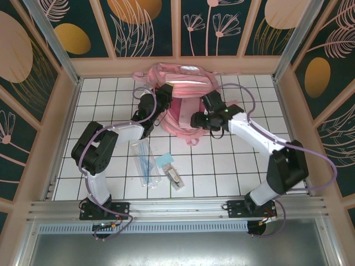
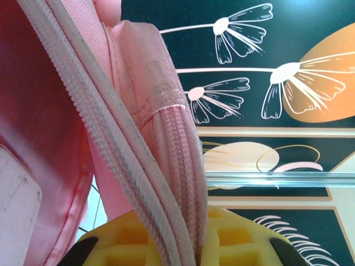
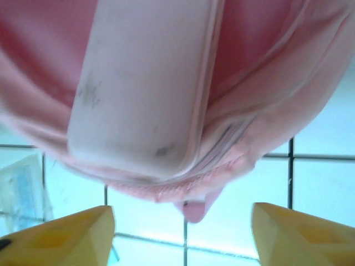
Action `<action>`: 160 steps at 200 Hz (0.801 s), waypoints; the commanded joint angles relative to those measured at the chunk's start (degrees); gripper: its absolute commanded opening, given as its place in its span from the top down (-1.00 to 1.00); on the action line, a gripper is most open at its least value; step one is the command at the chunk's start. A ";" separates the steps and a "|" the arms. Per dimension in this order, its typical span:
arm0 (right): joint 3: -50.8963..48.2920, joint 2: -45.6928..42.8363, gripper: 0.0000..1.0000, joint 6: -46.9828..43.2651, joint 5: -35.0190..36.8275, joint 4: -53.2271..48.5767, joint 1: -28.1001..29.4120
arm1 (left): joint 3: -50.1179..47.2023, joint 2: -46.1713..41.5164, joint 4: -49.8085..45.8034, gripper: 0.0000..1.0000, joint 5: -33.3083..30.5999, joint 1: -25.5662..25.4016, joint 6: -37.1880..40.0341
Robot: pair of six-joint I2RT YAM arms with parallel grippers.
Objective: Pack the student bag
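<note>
Lower centre, top view: clear pouch (image 1: 145, 162) lying on the worktop (image 1: 238, 166), unpacked. Left pincer (image 2: 188, 246): I am clamping it on the zip edge of the student bag (image 1: 186, 83), upper centre. Right pincer (image 3: 183, 233): standing apart, empty, facing a pale case (image 3: 144, 88) at the bag's mouth. Step, I judge: loading. Next calling for: fetching the pouch, mouth held open.

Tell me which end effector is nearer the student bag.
Left. The left end effector is clamped on the zippered edge of the student bag; the right end effector hangs open just short of it.
</note>
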 commanded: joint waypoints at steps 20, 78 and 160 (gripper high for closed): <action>-8.91 -2.45 0.22 8.26 -7.18 14.96 3.05 | 1.31 -3.27 10.30 1.00 3.51 -1.38 -0.42; -6.19 5.90 0.40 6.62 -1.04 23.50 3.37 | -1.53 -6.54 8.90 1.00 3.58 -1.58 0.40; 7.46 21.51 0.45 -5.81 10.00 37.06 -0.73 | -5.04 -13.27 3.39 1.00 3.38 -2.18 1.37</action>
